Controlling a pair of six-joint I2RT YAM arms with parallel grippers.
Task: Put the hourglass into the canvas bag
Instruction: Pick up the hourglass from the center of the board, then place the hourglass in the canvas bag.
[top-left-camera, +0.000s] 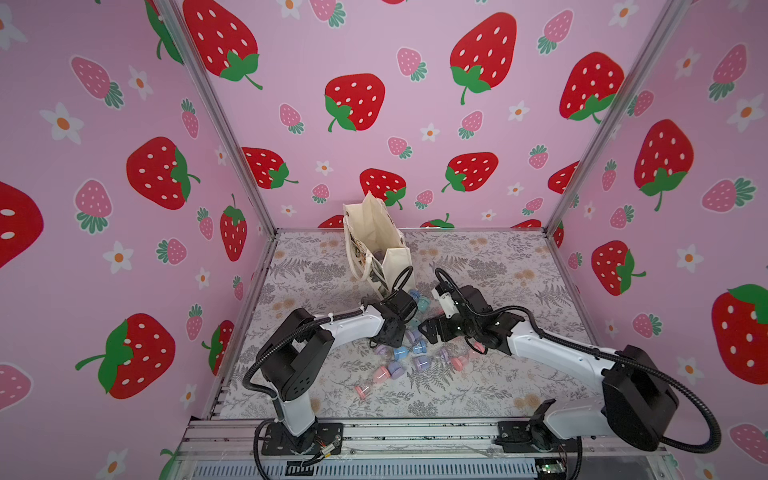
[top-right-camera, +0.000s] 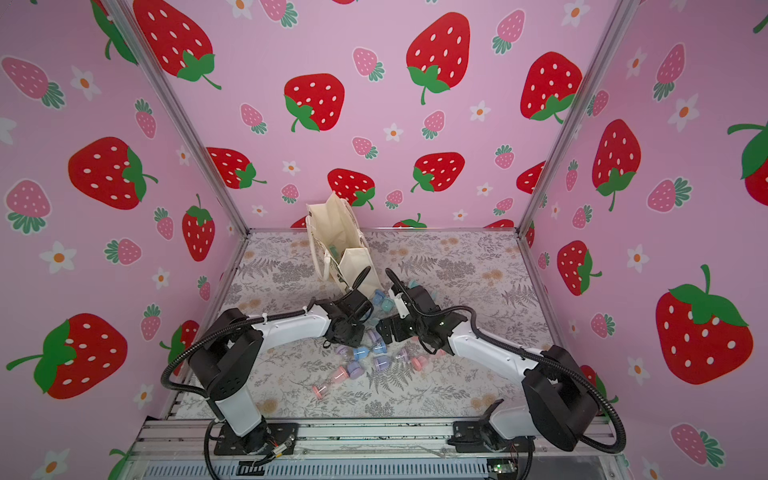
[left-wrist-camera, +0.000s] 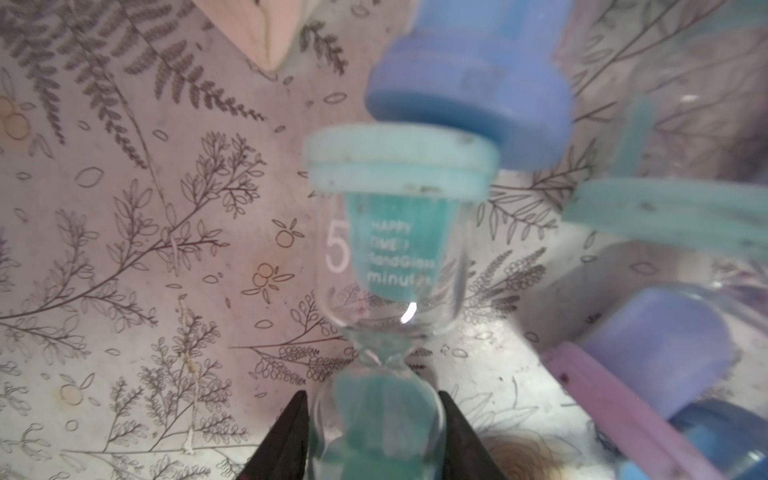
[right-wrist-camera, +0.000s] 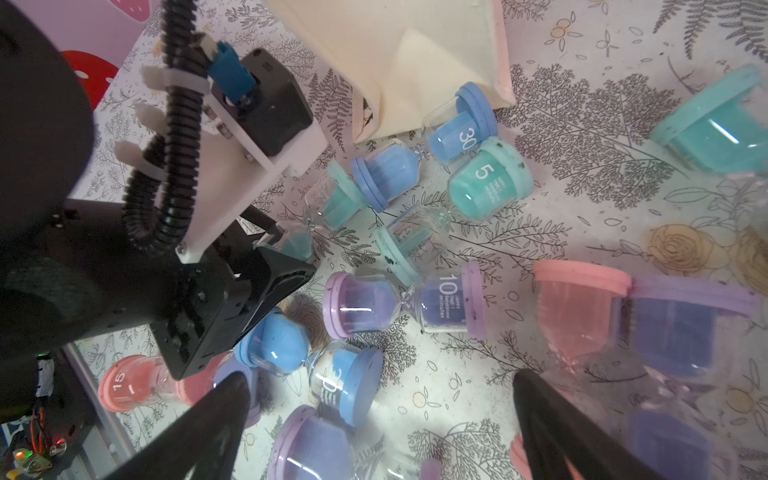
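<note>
left gripper (left-wrist-camera: 374, 419) pinching teal hourglass (left-wrist-camera: 395, 249); right gripper (right-wrist-camera: 378, 395) spread wide

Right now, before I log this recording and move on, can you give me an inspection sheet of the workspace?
Surface: floral-print table cover, flat, no spills seen.
Job's things: canvas bag upright and open near the back wall; teal hourglass among the pile, outside the bag.
Clutter: loose hourglasses in blue, purple, pink and teal, scattered in front of the bag.
Grippers: left gripper grips the teal hourglass by one bulb; right gripper open, holding nothing, above the pile.
Cables: black conduit zip-tied along the left arm.
Surroundings: strawberry-print walls on three sides; nothing else seen.
</note>
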